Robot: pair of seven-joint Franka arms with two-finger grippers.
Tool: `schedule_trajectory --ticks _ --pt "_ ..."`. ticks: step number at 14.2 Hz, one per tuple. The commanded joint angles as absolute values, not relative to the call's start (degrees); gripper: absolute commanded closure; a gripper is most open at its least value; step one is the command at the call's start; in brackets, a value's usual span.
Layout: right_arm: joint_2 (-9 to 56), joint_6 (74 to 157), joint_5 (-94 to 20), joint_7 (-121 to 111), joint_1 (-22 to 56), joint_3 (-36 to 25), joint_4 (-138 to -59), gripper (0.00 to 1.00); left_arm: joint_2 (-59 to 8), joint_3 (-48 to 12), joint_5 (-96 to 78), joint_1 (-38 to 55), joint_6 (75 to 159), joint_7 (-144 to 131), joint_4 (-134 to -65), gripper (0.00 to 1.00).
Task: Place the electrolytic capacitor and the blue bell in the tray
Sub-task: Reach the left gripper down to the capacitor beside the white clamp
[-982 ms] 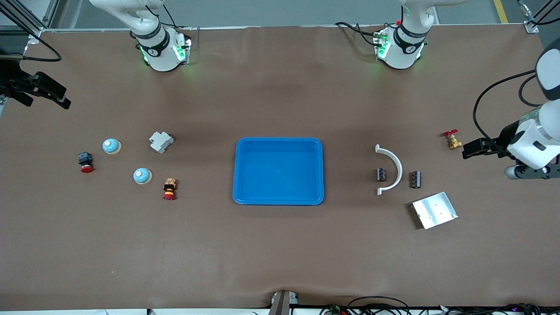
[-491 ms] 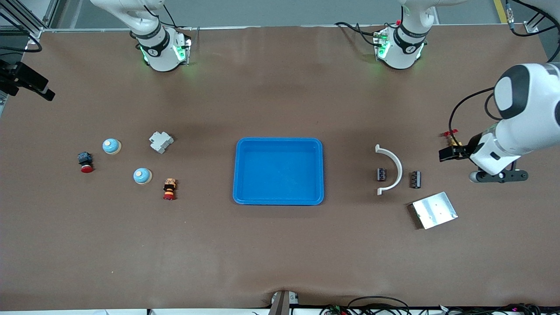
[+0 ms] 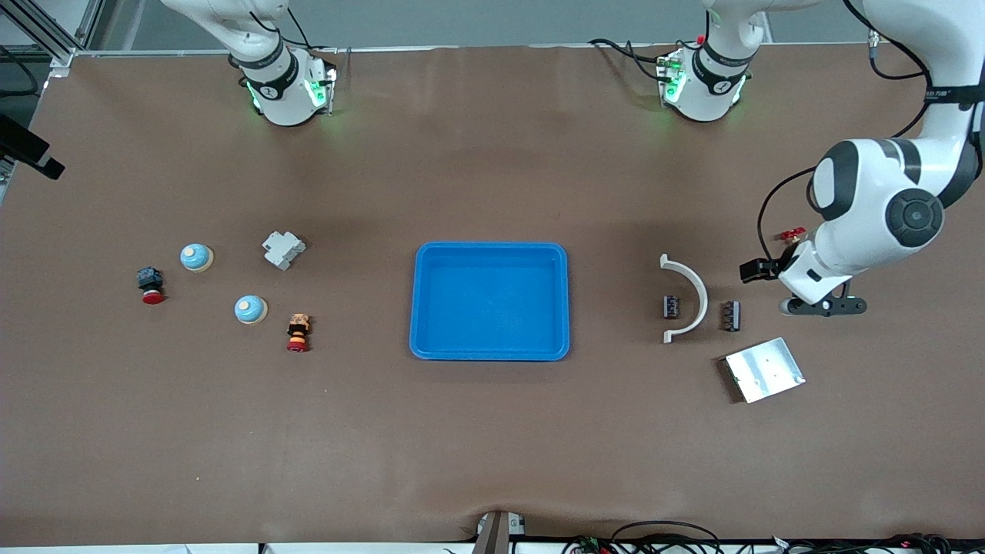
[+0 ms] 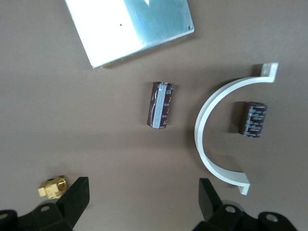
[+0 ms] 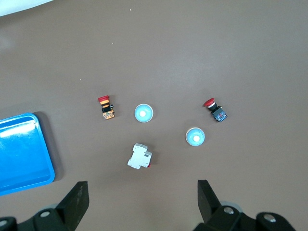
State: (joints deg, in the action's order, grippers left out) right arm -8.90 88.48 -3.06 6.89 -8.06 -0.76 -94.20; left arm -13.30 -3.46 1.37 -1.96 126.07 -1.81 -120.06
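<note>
The bright-blue tray (image 3: 425, 338) lies mid-table and is empty; its corner shows in the right wrist view (image 5: 19, 159). Two dark electrolytic capacitors lie toward the left arm's end: one (image 3: 672, 307) (image 4: 252, 119) inside a white curved bracket (image 3: 692, 286) (image 4: 204, 120), the other (image 3: 730, 315) (image 4: 160, 105) just outside it. Two blue bells (image 3: 196, 257) (image 3: 250, 309) stand toward the right arm's end, also in the right wrist view (image 5: 196, 136) (image 5: 143, 113). My left gripper (image 3: 758, 269) (image 4: 143, 192) is open and empty, over the table by the brass valve. My right gripper (image 3: 27, 150) (image 5: 143, 197) is open, empty, high up.
A silver metal plate (image 3: 763, 369) (image 4: 127, 26) lies nearer the camera than the capacitors. A brass valve with a red handle (image 3: 791, 234) (image 4: 52, 186) sits by the left gripper. A white breaker (image 3: 283, 249) and two red push buttons (image 3: 151, 285) (image 3: 298, 332) lie around the bells.
My left arm has swung in from the table's end toward the capacitors, its gripper now past the brass valve. My right gripper has drifted outward to the view's edge.
</note>
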Motion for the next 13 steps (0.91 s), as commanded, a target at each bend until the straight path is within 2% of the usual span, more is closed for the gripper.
schedule_trajectory --ticks 1,5,13 --pt "-10.28 87.89 -3.34 6.68 -8.53 0.26 -94.92 0.0 -17.21 -3.52 4.12 -2.02 129.62 -0.88 -119.97 0.0" --pt "-10.37 87.63 -1.59 6.85 -6.68 0.62 -94.92 0.0 -22.23 -3.6 7.65 -2.46 134.29 0.25 -119.27 0.0" --pt "-9.67 88.68 -1.49 7.56 -4.75 4.22 -95.27 0.0 -27.07 -3.69 7.47 -2.28 134.74 0.97 -116.46 0.0"
